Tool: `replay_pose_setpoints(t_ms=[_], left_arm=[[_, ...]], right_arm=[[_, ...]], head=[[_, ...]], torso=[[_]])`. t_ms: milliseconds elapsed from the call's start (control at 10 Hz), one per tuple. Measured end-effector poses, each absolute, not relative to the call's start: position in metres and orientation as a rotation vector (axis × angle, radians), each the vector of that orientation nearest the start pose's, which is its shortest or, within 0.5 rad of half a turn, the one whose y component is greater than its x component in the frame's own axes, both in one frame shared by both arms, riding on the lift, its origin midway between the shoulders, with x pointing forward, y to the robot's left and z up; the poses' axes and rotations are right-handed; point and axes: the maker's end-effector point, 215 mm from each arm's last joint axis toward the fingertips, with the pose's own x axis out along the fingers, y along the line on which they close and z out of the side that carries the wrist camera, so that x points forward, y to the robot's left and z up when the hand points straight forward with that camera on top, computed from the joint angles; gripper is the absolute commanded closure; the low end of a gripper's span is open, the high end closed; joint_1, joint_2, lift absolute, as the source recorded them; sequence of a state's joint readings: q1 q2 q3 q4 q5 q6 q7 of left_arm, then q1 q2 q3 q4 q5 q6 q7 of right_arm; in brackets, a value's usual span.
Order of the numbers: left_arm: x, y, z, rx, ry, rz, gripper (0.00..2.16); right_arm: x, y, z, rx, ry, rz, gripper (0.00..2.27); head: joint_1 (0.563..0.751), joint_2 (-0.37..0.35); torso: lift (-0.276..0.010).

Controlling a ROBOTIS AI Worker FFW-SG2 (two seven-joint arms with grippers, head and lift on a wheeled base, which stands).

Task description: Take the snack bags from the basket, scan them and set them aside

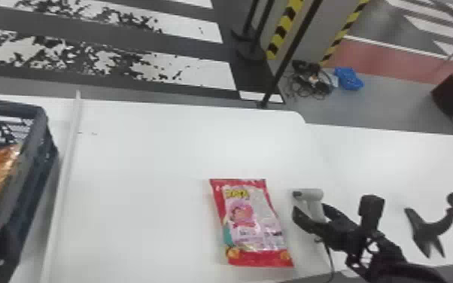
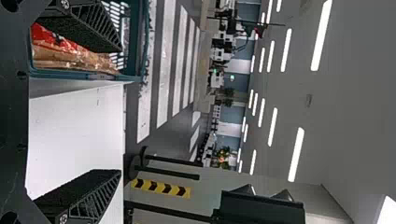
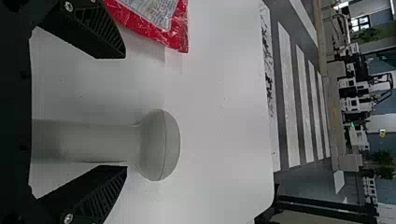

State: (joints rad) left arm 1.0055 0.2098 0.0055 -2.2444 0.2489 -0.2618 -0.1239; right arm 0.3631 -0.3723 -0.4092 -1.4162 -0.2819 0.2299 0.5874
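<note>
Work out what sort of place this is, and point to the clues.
Probably a large indoor hall used as a robotics workshop or test space: rows of ceiling lights, broad white floor stripes, and a scanner and snack bag on a white table.

Bright, even indoor light, long white ceiling lamps [image 2: 321,35] glowing in rows overhead, a pale sheen across the white table [image 1: 143,162], small glints on the red snack bag [image 1: 242,225], faint, soft shadows beside it and the grey scanner [image 3: 159,144]
</note>
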Motion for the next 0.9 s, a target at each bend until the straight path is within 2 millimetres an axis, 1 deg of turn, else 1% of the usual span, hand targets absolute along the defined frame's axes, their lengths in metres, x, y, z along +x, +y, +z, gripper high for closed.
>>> replay_pose_setpoints(t_ms=[100, 200, 300, 400, 600, 800, 900], left_arm=[[0.296, 0.205, -0.337, -0.145, 0.106, -0.221, 0.07], [0.296, 0.203, -0.339, -0.159, 0.122, -0.22, 0.07], [0.298, 0.202, -0.341, -0.164, 0.133, -0.219, 0.07], [0.3, 0.202, -0.343, -0.168, 0.14, -0.217, 0.07], [0.303, 0.202, -0.343, -0.171, 0.141, -0.216, 0.07], [0.306, 0.202, -0.348, -0.18, 0.159, -0.224, 0.07], [0.308, 0.202, -0.35, -0.181, 0.166, -0.224, 0.07]], right_arm=[[0.378, -0.479, -0.553, 0.09, 0.598, 0.127, 0.92], [0.376, -0.483, -0.558, 0.094, 0.616, 0.12, 2.1], [0.371, -0.488, -0.562, 0.103, 0.639, 0.112, 2.25], [0.368, -0.491, -0.563, 0.106, 0.652, 0.112, 2.25], [0.363, -0.491, -0.557, 0.092, 0.647, 0.104, 2.25], [0.359, -0.484, -0.55, 0.087, 0.635, 0.072, 2.25], [0.354, -0.476, -0.541, 0.095, 0.624, 0.055, 2.25]], head=[[0.695, -0.35], [0.695, -0.35], [0.695, -0.35], [0.695, -0.35], [0.695, -0.35], [0.695, -0.35], [0.695, -0.35]], torso=[[-0.075], [-0.075], [-0.075], [-0.075], [-0.075], [-0.075], [-0.075]])
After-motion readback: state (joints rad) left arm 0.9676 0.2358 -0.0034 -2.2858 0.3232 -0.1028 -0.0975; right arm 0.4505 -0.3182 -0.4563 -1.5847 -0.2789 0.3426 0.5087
